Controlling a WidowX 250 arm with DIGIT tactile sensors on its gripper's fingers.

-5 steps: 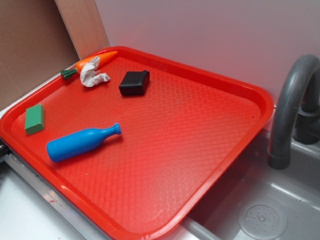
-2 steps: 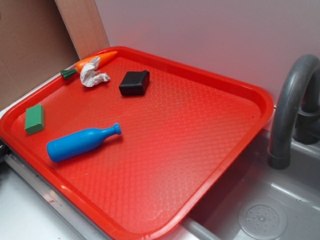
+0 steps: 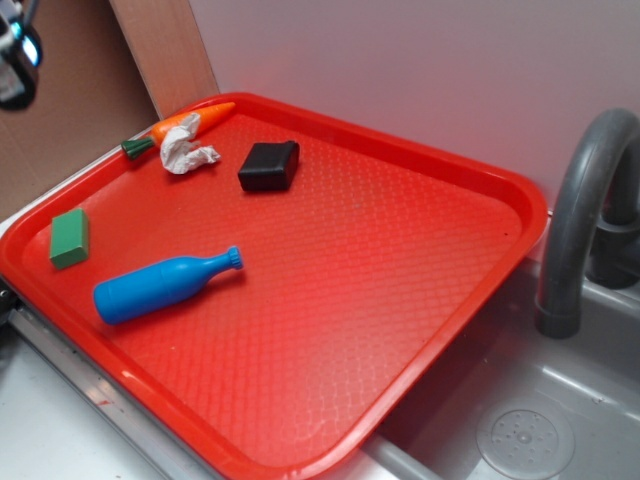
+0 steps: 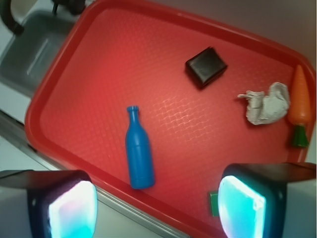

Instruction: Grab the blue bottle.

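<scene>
- On the red tray (image 3: 440, 290), toward its near-left part, the blue bottle (image 3: 160, 285) lies on its side, flared mouth pointing right.
- Left of it sits a green block (image 3: 69, 238); farther back are a black block (image 3: 269, 166), crumpled paper (image 3: 186, 152) and a toy carrot (image 3: 180, 126).
- High above, the gripper (image 4: 156, 210) hangs with fingers spread apart, empty, the bottle (image 4: 138, 151) between them from the wrist view.
- A grey sink (image 3: 540, 420) lies right of the tray.

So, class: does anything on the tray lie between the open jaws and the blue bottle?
Nothing visible does. In the wrist view the gripper is high above the blue bottle, which lies on the red tray.
</scene>
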